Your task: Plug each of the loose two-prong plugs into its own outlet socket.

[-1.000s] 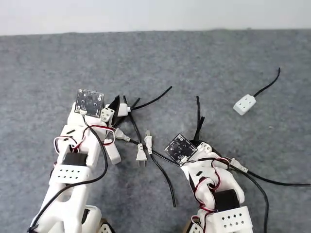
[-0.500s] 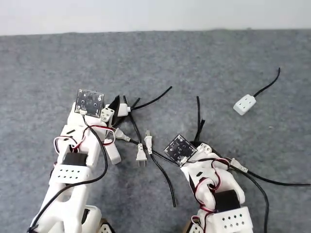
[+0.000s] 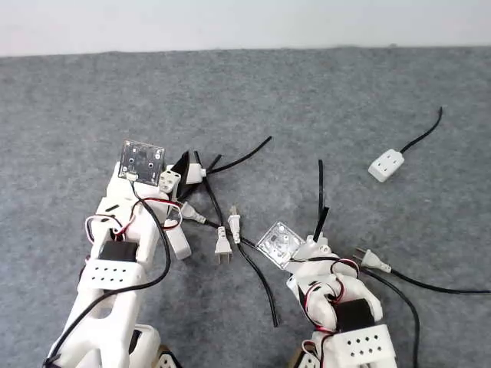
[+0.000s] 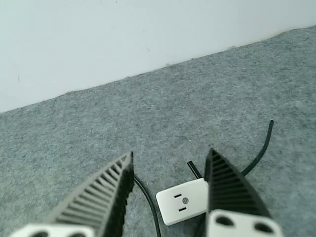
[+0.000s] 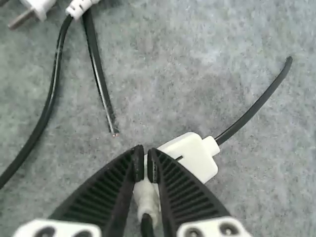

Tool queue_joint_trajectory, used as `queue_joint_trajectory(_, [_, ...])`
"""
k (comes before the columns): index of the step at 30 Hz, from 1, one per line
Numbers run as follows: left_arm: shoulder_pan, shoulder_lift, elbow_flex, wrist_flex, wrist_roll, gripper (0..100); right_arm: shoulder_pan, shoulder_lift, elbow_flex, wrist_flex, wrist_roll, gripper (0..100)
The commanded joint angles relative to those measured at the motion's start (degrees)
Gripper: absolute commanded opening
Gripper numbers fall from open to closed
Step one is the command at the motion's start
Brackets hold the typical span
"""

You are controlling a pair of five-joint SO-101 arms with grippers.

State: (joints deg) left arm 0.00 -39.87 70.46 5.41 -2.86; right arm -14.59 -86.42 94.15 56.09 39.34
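My left gripper [image 4: 171, 154] stands open over the grey mat, with a white outlet socket [image 4: 182, 201] lying between its fingers, untouched. From above, this socket [image 3: 194, 174] lies at the left arm's tip. My right gripper [image 5: 145, 150] is shut on a pale two-prong plug [image 5: 144, 195], whose front end meets a second white socket [image 5: 190, 155]; the prongs are hidden. Three loose plugs [image 3: 222, 245] [image 3: 234, 224] lie between the arms. Another loose plug [image 3: 372, 261] rests to the right of the right arm. A third socket [image 3: 386, 165] sits at the far right.
Black cords [image 3: 261, 280] cross the mat between the arms, and one cord [image 3: 320, 192] runs away from the right wrist. A cut cable end [image 5: 113, 132] lies close to the right gripper. A pale wall [image 4: 148, 39] borders the mat's far edge.
The right arm's wrist has pulled back toward the near edge, and the cord in front of it has shifted right. The plug on its right is now less hidden. The left arm has not moved.
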Motion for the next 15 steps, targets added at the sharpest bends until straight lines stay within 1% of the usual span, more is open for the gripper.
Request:
queue_joint_trajectory(1, [0.1, -0.1, -2.5, -1.8, -0.8, 23, 1.1, 0.7, 1.5, 1.6, 0.9, 0.9])
queue_joint_trajectory(5, [0.1, -0.1, -2.5, -1.8, -0.8, 23, 2.2, 0.7, -2.5, -2.2, 0.4, 0.9])
queue_joint_trajectory(10, [0.1, -0.1, -2.5, -1.8, -0.8, 23, 2.9, 0.7, -12.0, -1.9, 0.4, 0.9])
queue_joint_trajectory(15, [0.1, -0.1, -2.5, -1.8, -0.8, 23, 5.5, 0.8, -21.1, -1.9, 0.4, 0.9])
